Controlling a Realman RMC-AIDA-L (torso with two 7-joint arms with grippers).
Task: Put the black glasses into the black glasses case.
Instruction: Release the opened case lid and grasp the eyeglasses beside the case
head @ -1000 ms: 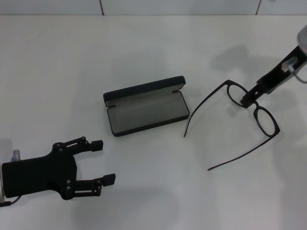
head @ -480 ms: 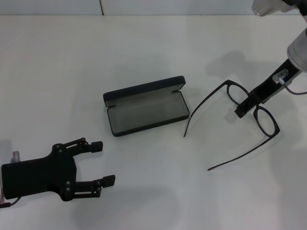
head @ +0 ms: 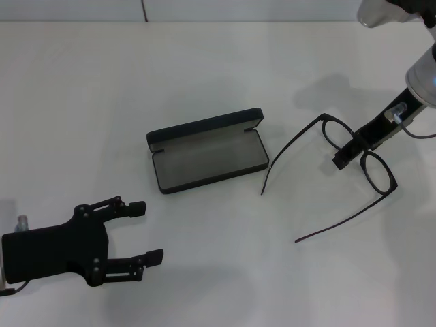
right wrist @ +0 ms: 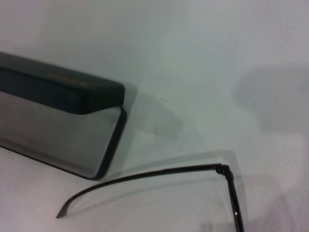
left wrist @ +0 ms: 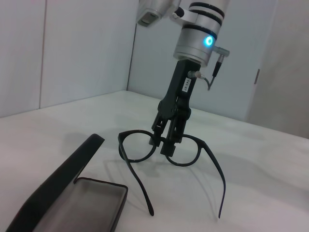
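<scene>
The black glasses (head: 379,172) lie unfolded on the white table, right of centre, temple arms pointing toward me. My right gripper (head: 342,158) comes down at a slant onto the bridge between the lenses, and in the left wrist view my right gripper (left wrist: 164,144) has its fingers still apart around that bridge of the glasses (left wrist: 193,152). The black glasses case (head: 208,157) lies open at the table's middle, grey lining up, lid standing along its far side. The right wrist view shows the case (right wrist: 63,88) and one temple arm (right wrist: 159,172). My left gripper (head: 146,231) rests open at the near left, empty.
The white table (head: 218,75) ends in a far edge against a pale wall. Only the case and the glasses lie on it. The case's end (left wrist: 96,205) is only a few centimetres from the nearer temple tip.
My right gripper has dropped and shifted slightly left, from above the frame down onto the bridge. The glasses, the case and my left arm have stayed where they were.
</scene>
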